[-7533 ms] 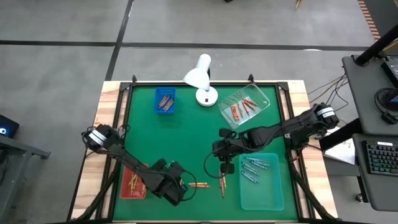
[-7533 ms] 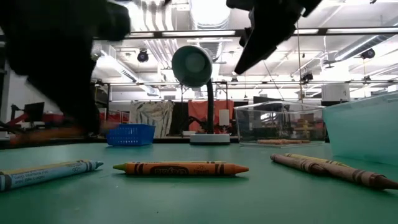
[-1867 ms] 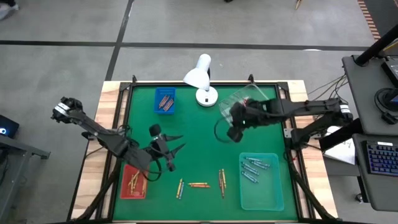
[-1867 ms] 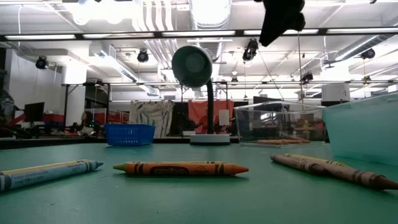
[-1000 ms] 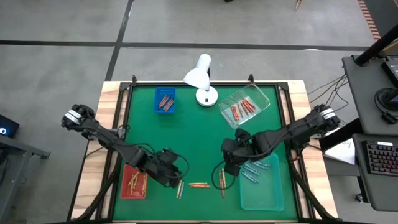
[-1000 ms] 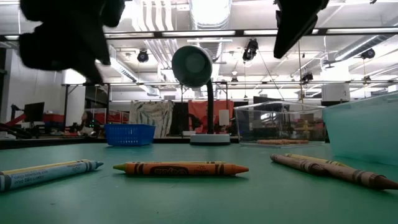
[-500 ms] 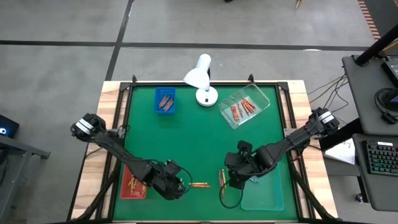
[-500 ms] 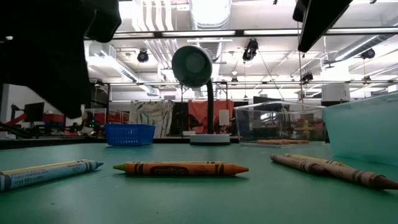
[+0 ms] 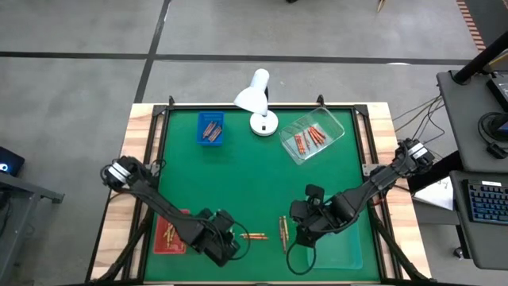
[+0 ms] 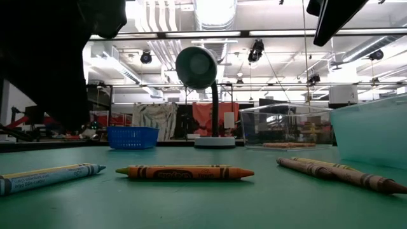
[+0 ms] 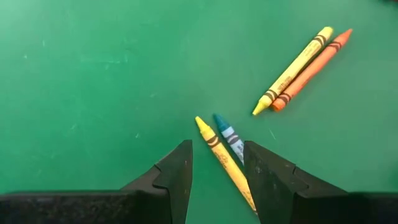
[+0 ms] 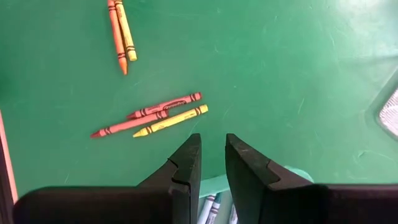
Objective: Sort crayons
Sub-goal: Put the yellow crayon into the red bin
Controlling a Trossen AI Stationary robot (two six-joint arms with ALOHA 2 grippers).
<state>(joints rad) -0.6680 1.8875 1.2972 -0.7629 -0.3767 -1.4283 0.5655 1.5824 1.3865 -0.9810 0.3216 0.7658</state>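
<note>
The left gripper (image 11: 216, 163) hangs low over the mat at about 7 o'clock on the table, jaws parted and empty, straddling a yellow crayon (image 11: 225, 163) with a blue crayon (image 11: 228, 134) just beside it. A yellow-and-orange pair (image 11: 303, 68) lies farther ahead.

The right gripper (image 12: 211, 163) sits at about 5 o'clock above the teal tray's (image 9: 333, 254) left edge, fingers only narrowly apart and holding nothing. Ahead of it lie 2 red crayons (image 12: 146, 116) and 1 yellow one (image 12: 171, 121), touching.

Sorted sticks already rest in the red tray (image 9: 168, 235), blue basket (image 9: 210, 129) and clear box (image 9: 311, 136).

This looks like a pick step: the left gripper is lined up on the yellow crayon. Next it needs to drop straight down and close on that stick alone, without catching the blue one alongside.
</note>
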